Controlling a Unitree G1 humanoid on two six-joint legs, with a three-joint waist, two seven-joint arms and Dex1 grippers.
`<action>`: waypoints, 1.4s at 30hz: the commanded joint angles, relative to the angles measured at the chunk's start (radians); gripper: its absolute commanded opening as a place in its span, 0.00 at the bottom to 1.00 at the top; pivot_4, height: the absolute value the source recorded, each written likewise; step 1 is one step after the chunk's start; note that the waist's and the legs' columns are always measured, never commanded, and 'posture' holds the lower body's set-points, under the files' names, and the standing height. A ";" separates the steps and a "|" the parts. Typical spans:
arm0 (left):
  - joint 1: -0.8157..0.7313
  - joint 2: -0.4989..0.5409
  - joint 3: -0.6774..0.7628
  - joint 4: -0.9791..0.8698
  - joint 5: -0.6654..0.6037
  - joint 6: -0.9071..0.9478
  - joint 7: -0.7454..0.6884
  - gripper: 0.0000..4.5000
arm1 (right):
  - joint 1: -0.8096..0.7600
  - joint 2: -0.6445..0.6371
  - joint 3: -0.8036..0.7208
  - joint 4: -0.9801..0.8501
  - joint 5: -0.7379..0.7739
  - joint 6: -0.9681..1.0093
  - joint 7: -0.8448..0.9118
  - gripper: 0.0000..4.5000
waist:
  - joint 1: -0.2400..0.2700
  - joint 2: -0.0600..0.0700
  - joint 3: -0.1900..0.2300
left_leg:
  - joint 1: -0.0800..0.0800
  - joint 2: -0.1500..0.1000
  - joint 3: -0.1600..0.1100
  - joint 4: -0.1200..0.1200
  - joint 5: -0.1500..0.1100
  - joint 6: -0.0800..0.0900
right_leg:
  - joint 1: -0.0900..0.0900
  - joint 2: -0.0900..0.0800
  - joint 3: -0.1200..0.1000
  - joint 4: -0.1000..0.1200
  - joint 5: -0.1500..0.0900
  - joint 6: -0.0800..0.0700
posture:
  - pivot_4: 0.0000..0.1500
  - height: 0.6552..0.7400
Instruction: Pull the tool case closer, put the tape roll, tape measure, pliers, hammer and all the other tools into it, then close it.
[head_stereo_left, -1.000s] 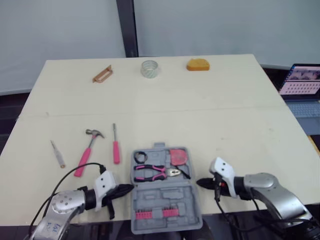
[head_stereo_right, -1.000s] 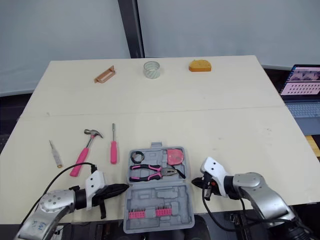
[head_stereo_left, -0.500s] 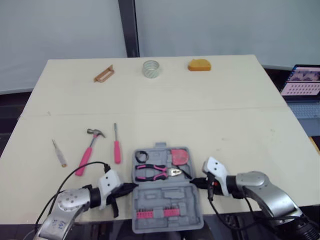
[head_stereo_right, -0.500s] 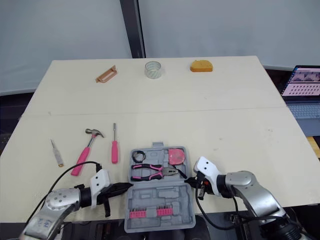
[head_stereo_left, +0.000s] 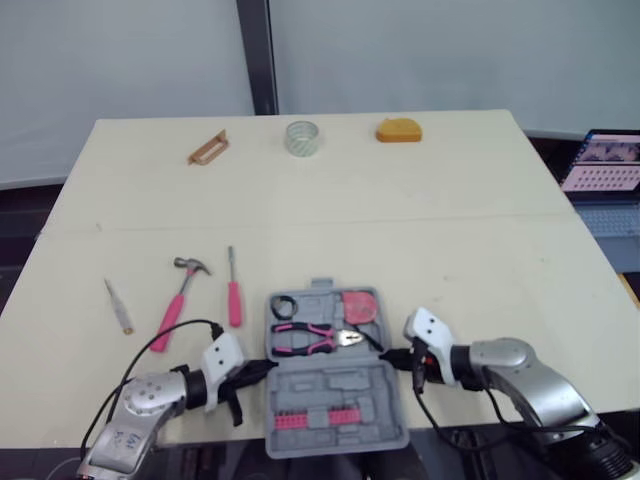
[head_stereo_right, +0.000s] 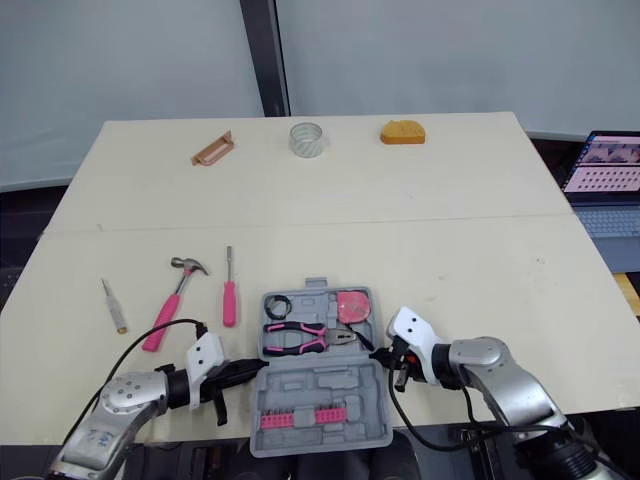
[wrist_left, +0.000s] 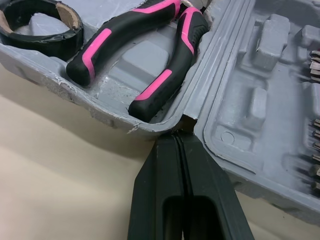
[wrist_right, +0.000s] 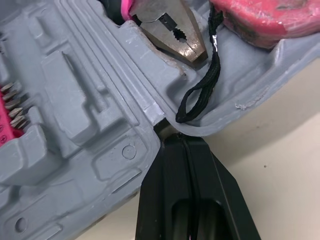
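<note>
The open tool case (head_stereo_left: 340, 385) lies at the near edge of the surface (head_stereo_left: 450, 220), directly between the two pincers. Its far half holds the pliers (head_stereo_left: 308, 340), a red tape measure (head_stereo_left: 360, 307) and a small black roll (head_stereo_left: 283, 306); its near half holds a row of pink bits (head_stereo_left: 310, 418). The left pincer (head_stereo_left: 268, 365) — fingers pressed together, gripping nothing — touches the case's left side at the hinge line. The right pincer (head_stereo_left: 385, 358), equally closed, touches the right side at the same line. Left of the case, apart from it, lie the hammer (head_stereo_left: 180, 295), a pink screwdriver (head_stereo_left: 232, 290) and a small slim tool (head_stereo_left: 118, 306). A clear tape roll (head_stereo_left: 301, 137) stands near the far edge.
</note>
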 joint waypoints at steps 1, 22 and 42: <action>-0.012 -0.018 -0.022 -0.007 0.005 -0.010 0.008 0.00 | -0.004 0.016 -0.002 -0.016 0.006 -0.009 -0.010 0.00 | 0.000 0.000 0.000 | 0.000 0.000 0.000 0.000 0.000 0.000 | 0.000 0.000 0.000 0.000 0.000 0.000 | 1.00 1.00; -0.038 -0.061 -0.014 -0.021 0.004 0.015 0.051 0.00 | -0.041 0.037 -0.030 0.028 -0.007 -0.026 -0.032 0.00 | -0.001 0.000 0.000 | 0.000 0.000 0.000 0.000 0.000 0.000 | 0.000 0.000 0.000 0.000 0.000 0.000 | 1.00 1.00; -0.085 -0.085 -0.002 -0.018 0.001 0.055 0.087 0.00 | -0.067 0.068 -0.053 0.058 -0.023 -0.038 -0.057 0.00 | -0.002 0.000 0.000 | 0.000 0.000 0.000 0.000 0.000 0.000 | -0.001 0.000 0.000 0.000 0.000 0.000 | 1.00 1.00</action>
